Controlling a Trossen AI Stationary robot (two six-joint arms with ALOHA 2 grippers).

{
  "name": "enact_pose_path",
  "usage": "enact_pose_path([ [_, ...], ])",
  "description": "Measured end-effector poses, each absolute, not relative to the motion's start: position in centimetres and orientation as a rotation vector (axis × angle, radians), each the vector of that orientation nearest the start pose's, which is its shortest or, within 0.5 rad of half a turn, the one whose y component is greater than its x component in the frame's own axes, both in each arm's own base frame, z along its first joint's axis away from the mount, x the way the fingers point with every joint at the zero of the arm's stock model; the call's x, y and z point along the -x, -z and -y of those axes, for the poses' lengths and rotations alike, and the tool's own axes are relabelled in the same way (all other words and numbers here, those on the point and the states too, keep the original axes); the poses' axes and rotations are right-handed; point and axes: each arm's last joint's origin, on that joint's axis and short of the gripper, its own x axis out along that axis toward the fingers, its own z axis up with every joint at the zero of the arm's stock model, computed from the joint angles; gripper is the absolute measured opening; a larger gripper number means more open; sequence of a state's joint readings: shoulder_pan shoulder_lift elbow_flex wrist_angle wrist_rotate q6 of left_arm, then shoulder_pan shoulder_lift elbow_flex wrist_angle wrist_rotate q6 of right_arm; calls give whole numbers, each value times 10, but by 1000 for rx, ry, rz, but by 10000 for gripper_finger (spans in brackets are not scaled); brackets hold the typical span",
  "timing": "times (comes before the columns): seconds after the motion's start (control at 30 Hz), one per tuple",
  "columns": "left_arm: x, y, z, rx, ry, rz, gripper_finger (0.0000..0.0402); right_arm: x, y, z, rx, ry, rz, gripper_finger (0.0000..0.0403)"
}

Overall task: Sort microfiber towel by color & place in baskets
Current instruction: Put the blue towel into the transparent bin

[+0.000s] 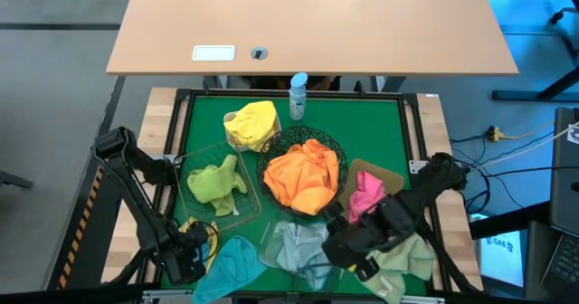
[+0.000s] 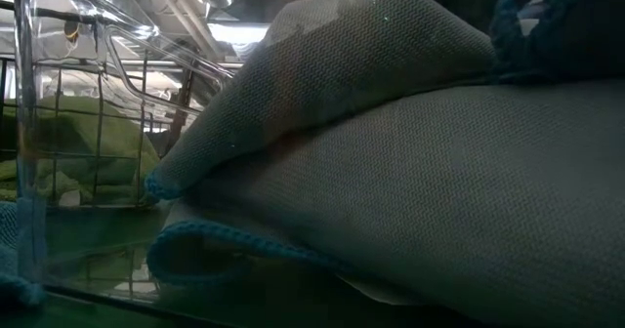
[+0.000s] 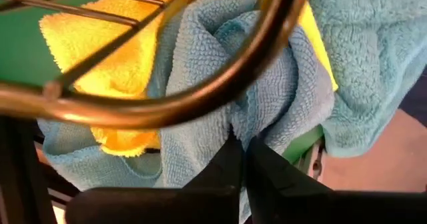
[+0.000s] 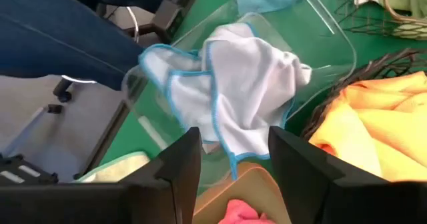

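My left gripper (image 1: 194, 248) points down at the mat's near left corner, shut on a light blue towel (image 3: 200, 71) that lies over a yellow towel (image 3: 110, 64), beside the rectangular wire basket (image 1: 237, 215) holding a pale green towel (image 1: 215, 183). My right gripper (image 4: 233, 159) hangs open and empty above the clear tray (image 4: 333, 44), where a whitish blue-edged towel (image 4: 240, 91) lies. Orange towels (image 1: 304, 175) fill the black wire bowl, a pink towel (image 1: 365, 195) lies in the tan tray, and a yellow towel (image 1: 251, 123) sits at the far left. My left gripper pinches a raised fold of the light blue towel (image 3: 235, 121) between its two fingertips, coming from above and pointing down. The rest of the towel lies slack on the yellow towel and the mat; how many layers are in the pinch does not show.
A blue-capped spray bottle (image 1: 298, 96) stands at the mat's far edge. Another pale green towel (image 1: 409, 261) lies at the near right corner. The wire basket's rim (image 3: 153, 104) runs close in front of the left wrist camera. A person's leg (image 4: 73, 37) is beyond the table's near edge.
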State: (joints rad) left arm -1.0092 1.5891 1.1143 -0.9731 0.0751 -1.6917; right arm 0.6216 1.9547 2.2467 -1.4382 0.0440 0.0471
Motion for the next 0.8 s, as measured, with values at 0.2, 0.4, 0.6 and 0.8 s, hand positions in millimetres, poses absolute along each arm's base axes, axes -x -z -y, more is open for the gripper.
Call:
enact_pose_path([
  [0.2,-151,-228,245,654,-347,-1557,2,-289,-402,-220,385,-450,-1061,175],
  [0.4,-159,-263,257,675,-201,-1521,1,-278,-411,-212,385,-362,-1047,175],
  [0.6,-164,-306,262,683,-112,-1427,1,-275,-414,-209,393,-345,-1042,175],
  [0.8,-173,-350,261,644,-24,-1175,0,-272,-409,-207,387,-307,-1085,175],
])
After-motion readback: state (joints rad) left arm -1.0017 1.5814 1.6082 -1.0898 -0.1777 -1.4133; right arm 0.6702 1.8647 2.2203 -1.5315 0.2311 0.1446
